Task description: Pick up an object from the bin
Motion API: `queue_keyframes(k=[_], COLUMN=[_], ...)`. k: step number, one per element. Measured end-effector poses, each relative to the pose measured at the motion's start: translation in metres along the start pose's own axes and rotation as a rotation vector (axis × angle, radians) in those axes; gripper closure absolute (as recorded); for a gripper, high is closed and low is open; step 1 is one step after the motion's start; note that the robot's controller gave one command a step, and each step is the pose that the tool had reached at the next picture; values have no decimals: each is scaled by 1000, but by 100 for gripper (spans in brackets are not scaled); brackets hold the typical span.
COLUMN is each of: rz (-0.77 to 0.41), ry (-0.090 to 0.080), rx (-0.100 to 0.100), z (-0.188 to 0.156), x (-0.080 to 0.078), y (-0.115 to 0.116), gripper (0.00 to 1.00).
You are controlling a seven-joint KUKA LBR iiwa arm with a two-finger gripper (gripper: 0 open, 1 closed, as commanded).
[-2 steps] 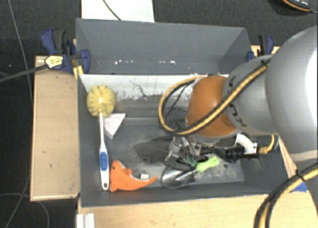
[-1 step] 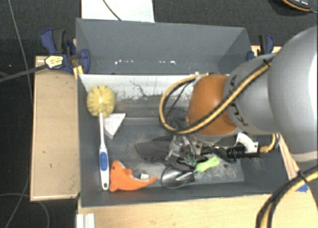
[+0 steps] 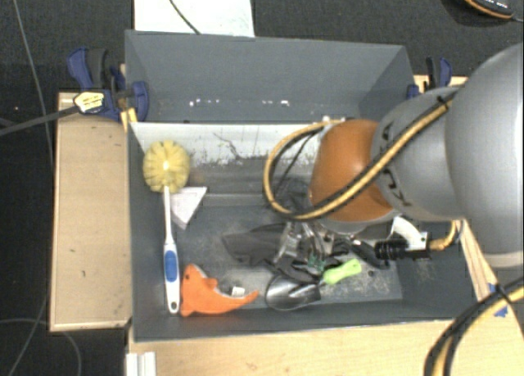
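**Position.** The pincer (image 3: 306, 260) stands low in the front right part of the grey metal bin (image 3: 262, 71), under the arm's orange cover. Whether it is released or clenched cannot be told, because wrist and cables hide it. No thing is seen grasped.

**Nearest things.** The pincer sits over a small heap:
- a lime-green plastic stick (image 3: 342, 270)
- a dark glossy rounded piece (image 3: 286, 292), possibly spoon-like
- a flat dark grey sheet (image 3: 246, 243)

**Hazards.**
- The heaped parts overlap, so a closing may catch two at once, or only an edge.
- The glossy piece is smooth and curved, and likely to slip.
- The thin sheet lies flat on the bin floor and offers little purchase.

**Other contents.** Well apart, at the left, lie:
- a yellow bristly round-headed brush with white handle and blue grip (image 3: 166, 166)
- a white triangular scrap (image 3: 187, 202)
- a soft-looking orange wedge-shaped piece (image 3: 205, 296)
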State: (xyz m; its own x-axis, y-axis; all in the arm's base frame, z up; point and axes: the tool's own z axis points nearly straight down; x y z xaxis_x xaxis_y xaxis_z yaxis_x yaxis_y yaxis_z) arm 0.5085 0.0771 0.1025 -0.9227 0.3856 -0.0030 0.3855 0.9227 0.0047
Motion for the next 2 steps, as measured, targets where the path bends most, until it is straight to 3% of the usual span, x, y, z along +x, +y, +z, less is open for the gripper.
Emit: queue_keyframes(k=[2], rz=[-2], ry=[0], rx=[0], z=[-15], x=[0], y=[0], gripper=[100])
